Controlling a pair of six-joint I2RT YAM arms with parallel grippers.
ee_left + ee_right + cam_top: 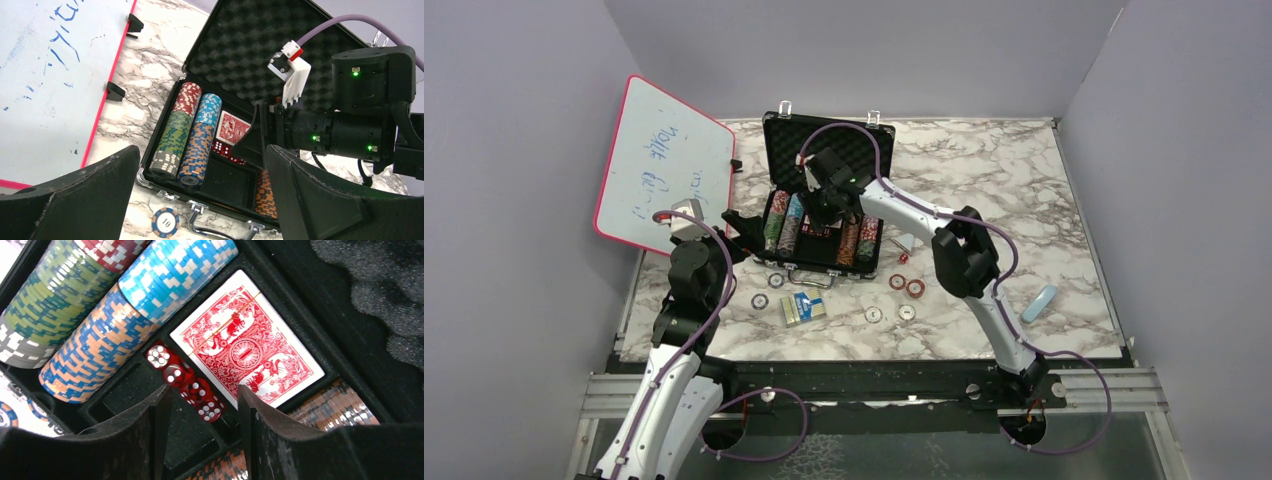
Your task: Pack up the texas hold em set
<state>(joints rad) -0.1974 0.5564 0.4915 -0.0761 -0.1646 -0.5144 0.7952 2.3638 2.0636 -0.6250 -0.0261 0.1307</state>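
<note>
The black briefcase (776, 150) stands open on the marble table, foam lid up. It holds rows of striped chips (782, 222), a red card deck (247, 342) and several red dice (192, 385). My right gripper (202, 392) hangs open over the middle of the case, just above the dice, holding nothing. My left gripper (200, 165) is open and empty near the case's left front corner. A pale yellow and blue pack and loose chips (915, 287) lie in front of the case. A blue and orange chip (165, 222) lies by the handle.
A pink-framed whiteboard (664, 165) leans at the left, close to my left arm. A light blue object (1039, 303) lies at the right front of the table. Grey walls close in the left, back and right sides.
</note>
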